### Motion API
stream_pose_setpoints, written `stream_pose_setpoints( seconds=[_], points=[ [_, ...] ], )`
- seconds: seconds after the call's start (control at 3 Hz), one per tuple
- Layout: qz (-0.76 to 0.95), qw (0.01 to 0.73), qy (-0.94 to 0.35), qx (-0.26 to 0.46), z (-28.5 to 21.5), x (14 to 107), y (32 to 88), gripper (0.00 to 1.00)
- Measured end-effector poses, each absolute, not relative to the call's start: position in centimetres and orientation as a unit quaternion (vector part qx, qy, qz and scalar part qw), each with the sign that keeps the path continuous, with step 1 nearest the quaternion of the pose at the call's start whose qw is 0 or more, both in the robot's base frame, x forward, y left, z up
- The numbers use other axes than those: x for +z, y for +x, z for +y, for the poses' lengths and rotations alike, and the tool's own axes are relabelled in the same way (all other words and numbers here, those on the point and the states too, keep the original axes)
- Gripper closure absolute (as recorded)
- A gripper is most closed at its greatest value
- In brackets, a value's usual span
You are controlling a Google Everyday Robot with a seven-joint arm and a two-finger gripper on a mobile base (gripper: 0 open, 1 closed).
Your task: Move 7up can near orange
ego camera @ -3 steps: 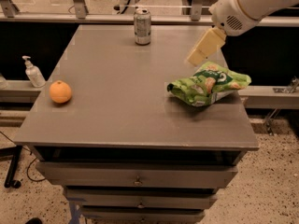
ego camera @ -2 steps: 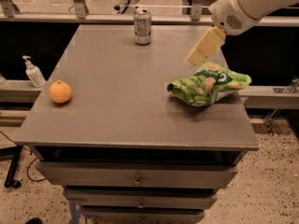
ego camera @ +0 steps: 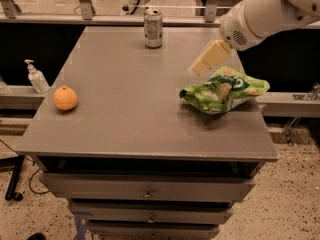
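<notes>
The 7up can (ego camera: 153, 28), silver-grey with green markings, stands upright at the far edge of the grey table (ego camera: 130, 119), near the middle. The orange (ego camera: 65, 98) sits near the table's left edge, far from the can. My gripper (ego camera: 206, 60), cream-coloured on a white arm (ego camera: 265, 14), hangs above the table's right part. It is to the right of the can and in front of it, just above the left end of the green snack bag. It holds nothing that I can see.
A green snack bag (ego camera: 225, 90) lies on the table's right side under the gripper. A white pump bottle (ego camera: 36, 77) stands on a ledge left of the table. A rail runs behind the table. Drawers are below the front edge.
My gripper has moved a little to the left and down, toward the table. The can, the orange and the bag have not moved.
</notes>
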State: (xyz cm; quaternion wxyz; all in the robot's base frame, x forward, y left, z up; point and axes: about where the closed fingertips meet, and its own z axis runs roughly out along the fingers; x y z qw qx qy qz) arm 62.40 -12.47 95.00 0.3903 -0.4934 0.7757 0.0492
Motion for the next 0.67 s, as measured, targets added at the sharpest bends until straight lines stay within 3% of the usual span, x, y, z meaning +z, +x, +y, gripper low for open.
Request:
stream_pose_setpoints(
  seconds=[0.67],
  points=[
    [0.752, 0.505, -0.412, 0.099, -9.7, 92.5, 73.3, 0.00]
  ],
)
